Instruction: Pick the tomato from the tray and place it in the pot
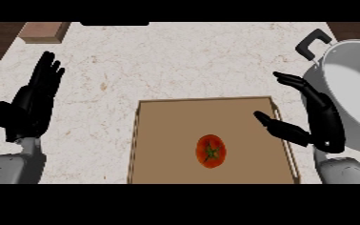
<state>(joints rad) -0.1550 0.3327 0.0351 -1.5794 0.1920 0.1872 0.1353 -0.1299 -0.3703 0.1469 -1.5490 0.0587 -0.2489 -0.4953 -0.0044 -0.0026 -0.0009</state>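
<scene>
The tomato (211, 151) lies mid-tray (204, 100), toward the near edge. The right hand (323, 123) hovers over the tray's right rim, fingers spread and empty. A sideways reach could set the tomato rolling or bump the pot (345, 83) just beside the hand. The left hand (32, 102) rests open at the counter's (175, 62) left edge.

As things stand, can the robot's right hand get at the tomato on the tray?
Probably yes: the right hand hangs open beside the right rim of the tray, and nothing stands between it and the tomato.
</scene>
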